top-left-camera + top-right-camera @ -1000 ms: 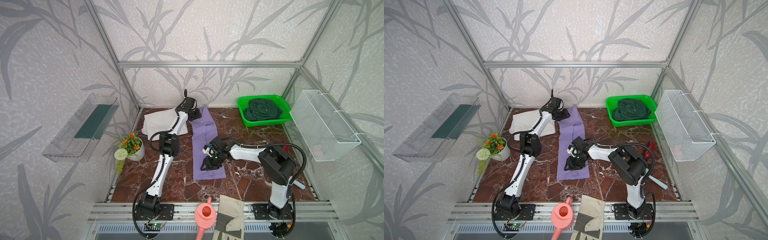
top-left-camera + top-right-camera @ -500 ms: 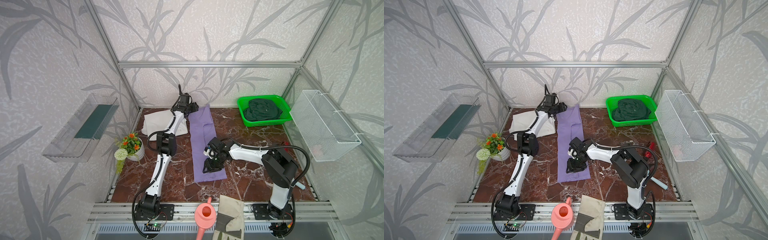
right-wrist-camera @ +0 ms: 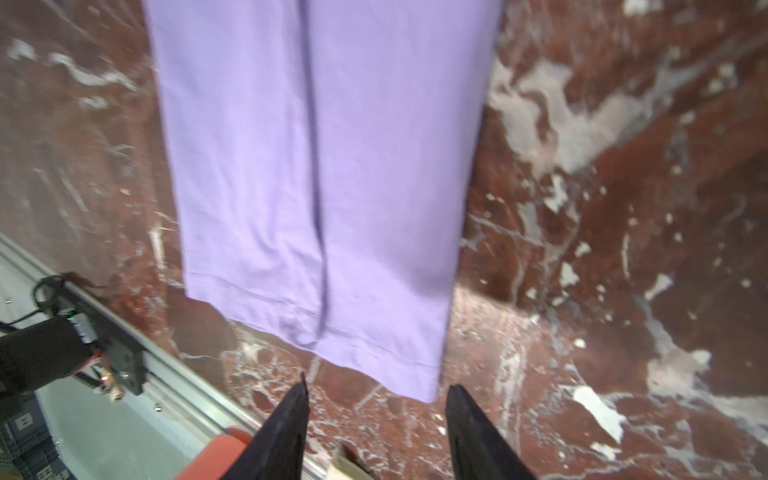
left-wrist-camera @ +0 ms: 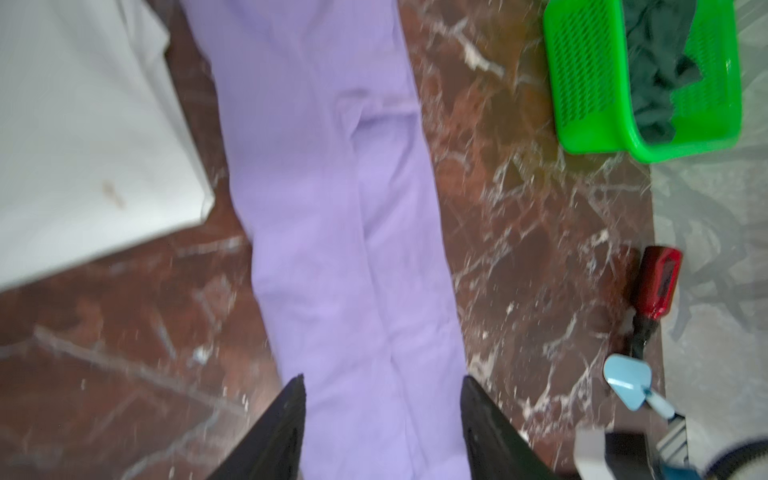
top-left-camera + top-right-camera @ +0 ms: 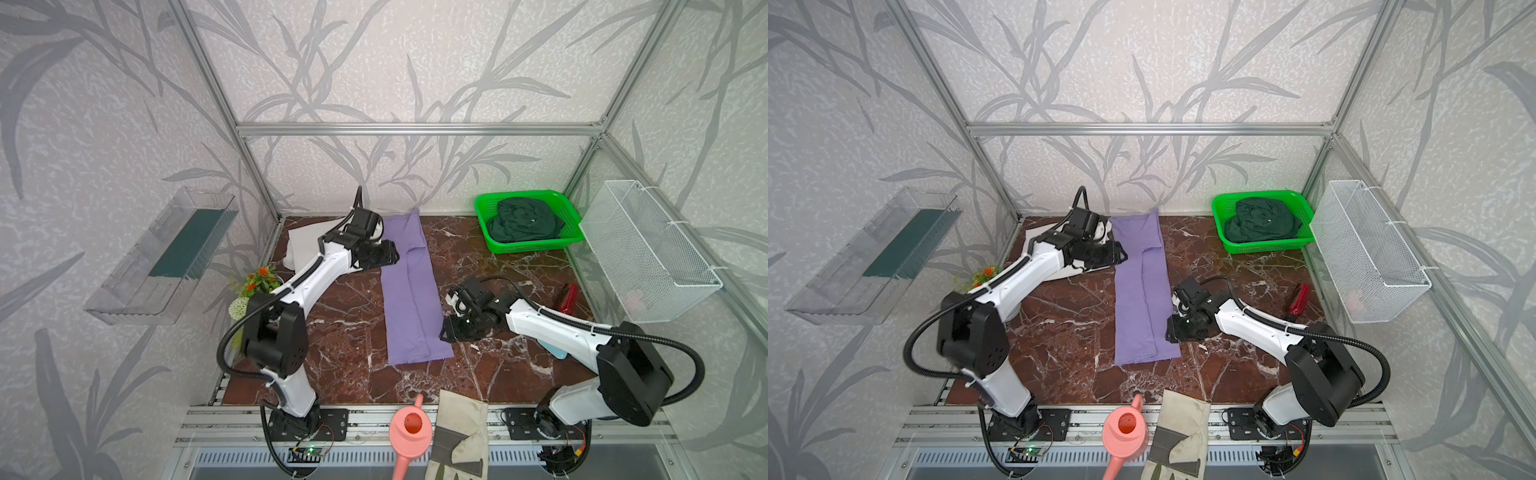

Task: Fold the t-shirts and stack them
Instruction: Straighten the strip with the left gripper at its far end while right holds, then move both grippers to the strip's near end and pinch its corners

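Lavender tee [image 5: 409, 291] lies flat as a long narrow strip mid-surface, running from the rear edge twd the front. Both sides are folded in, w/ a crease down the middle. White tee [image 5: 301, 249] is folded at the rear-left corner, partly under the L arm. Dark green tee [image 5: 523, 222] is bunched in the green basket [image 5: 530, 248] at the rear-right corner.

L gripper [image 4: 382, 380]: jaws moderately apart, nothing between them, over the strip's left margin nr its rear end. Contact w/ cloth: none.

R gripper [image 3: 376, 384]: jaws likewise apart, empty, over bare surface just beside the strip's front-right corner, clear of the hem.
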You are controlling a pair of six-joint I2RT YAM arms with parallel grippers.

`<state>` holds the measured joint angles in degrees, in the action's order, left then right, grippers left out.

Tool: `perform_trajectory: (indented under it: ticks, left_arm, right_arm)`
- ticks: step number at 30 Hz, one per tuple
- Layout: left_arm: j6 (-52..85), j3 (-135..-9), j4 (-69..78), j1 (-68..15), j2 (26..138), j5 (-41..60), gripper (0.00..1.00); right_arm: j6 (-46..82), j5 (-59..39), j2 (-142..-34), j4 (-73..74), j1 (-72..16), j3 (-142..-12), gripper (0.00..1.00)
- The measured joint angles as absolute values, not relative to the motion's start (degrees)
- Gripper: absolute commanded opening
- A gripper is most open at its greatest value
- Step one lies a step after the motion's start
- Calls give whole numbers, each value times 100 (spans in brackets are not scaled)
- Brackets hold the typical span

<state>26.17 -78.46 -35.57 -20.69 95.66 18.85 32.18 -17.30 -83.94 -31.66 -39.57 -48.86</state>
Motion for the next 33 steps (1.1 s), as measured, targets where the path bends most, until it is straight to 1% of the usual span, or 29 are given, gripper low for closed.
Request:
perform_trajectory:
  ticks: [2, 7, 10, 13, 16, 19, 25, 31, 33]
  left_arm:
    - [2755, -7054, -3616, -2220, 9225, 1935, 59]
    - [3297, -5249, -3583, -2635, 8803, 2182, 58]
    - [3594, -4598, -3553, -2766, 8543, 2421, 58]
    - [3780, -4392, -3402, -2869, 8482, 2611, 58]
    - [3889, -4272, -3218, -2963, 8484, 2768, 58]
    - [3955, -4185, -3120, -3041, 8484, 2886, 54]
    - [4012, -4036, -3133, -3186, 8436, 2956, 49]
    - [4075, -3977, -3033, -3264, 8484, 3044, 41]
    - [4106, -4045, -2967, -3345, 8615, 3107, 33]
  right_arm:
    - [3229, -1741, -8458, -3135, -3959, -4681, 54]
    - [3299, -1874, -8772, -2904, -3959, -4523, 52]
    - [3321, -1957, -8853, -2759, -3968, -4504, 50]
    - [3345, -1986, -8908, -2681, -3968, -4504, 43]
    - [3395, -2016, -8967, -2626, -3968, -4510, 38]
    - [3428, -2040, -9037, -2587, -3970, -4534, 34]
    - [3505, -2034, -9087, -2598, -4034, -4578, 29]
    - [3559, -2003, -9188, -2574, -4204, -4663, 25]
    - [3564, -1992, -9192, -2578, -4254, -4670, 20]
